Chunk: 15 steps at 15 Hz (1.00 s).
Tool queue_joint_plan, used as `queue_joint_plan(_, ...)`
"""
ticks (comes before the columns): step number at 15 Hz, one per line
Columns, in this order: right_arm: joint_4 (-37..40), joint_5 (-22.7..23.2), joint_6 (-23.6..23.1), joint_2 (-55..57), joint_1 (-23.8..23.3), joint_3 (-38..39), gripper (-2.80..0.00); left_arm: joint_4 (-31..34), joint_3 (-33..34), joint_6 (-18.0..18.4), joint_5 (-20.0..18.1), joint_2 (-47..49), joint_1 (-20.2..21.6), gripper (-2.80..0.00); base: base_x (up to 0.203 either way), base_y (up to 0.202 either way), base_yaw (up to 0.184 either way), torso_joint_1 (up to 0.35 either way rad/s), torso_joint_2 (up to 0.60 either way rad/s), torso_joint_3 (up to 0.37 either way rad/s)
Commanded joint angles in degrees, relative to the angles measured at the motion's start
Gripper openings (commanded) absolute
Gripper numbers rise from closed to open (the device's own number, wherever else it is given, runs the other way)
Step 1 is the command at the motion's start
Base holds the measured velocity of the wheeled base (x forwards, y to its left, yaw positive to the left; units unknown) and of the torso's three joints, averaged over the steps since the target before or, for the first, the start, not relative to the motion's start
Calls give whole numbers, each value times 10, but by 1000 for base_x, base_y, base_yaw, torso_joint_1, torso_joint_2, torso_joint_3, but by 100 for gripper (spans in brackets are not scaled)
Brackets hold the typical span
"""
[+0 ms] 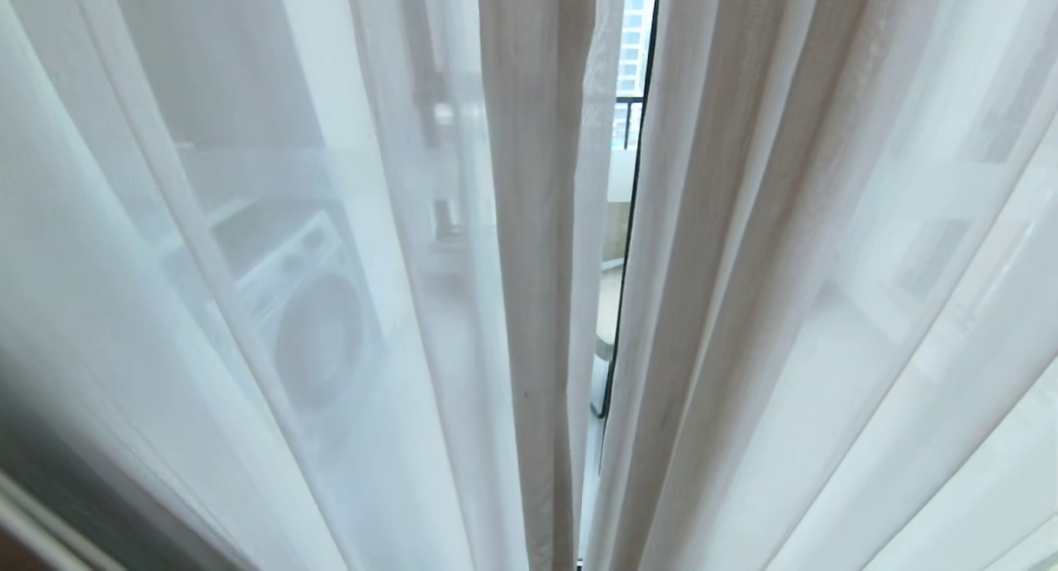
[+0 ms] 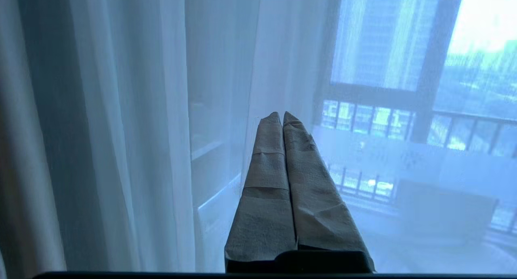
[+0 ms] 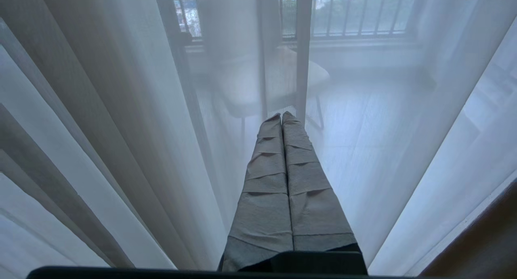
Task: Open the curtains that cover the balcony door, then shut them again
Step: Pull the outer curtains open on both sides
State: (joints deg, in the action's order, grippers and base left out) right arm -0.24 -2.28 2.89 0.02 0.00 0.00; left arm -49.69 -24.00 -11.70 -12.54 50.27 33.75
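curtains (image 1: 537, 265): sheer white and beige-grey pleated folds fill the view, nearly drawn together | gap: narrow slit right of centre, showing the black frame of the balcony door (image 1: 630, 249) and a railing (image 1: 628, 121) beyond | behind left sheer: washing machine (image 1: 310, 323), dimly visible | arms: none in view

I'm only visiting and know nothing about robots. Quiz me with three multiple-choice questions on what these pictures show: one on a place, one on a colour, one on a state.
1. Where is the narrow gap in the curtains in the head view?
A. far left
B. near the middle
C. far right

2. What colour is the door frame seen in the gap?
A. black
B. white
C. red

3. How do the left gripper fingers stand?
A. wide apart
B. shut together
C. clamped on a handle

Answers: 1 B, the slit lies between the central folds. 2 A, a dark black strip shows there. 3 B, the wrapped fingers touch along their length.
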Motion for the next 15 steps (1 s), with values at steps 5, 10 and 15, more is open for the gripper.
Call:
queue_joint_plan(5,0,0,0,0,0,0,-280,114,47,-4,-105,-15,-38,-280,0,0,0,0,0,0)
queue_joint_plan(10,0,0,0,0,0,0,-280,290,97,5,-93,-103,-233,-280,0,0,0,0,0,0)
queue_joint_plan(15,0,0,0,0,0,0,-280,469,163,38,106,-315,-355,-280,0,0,0,0,0,0)
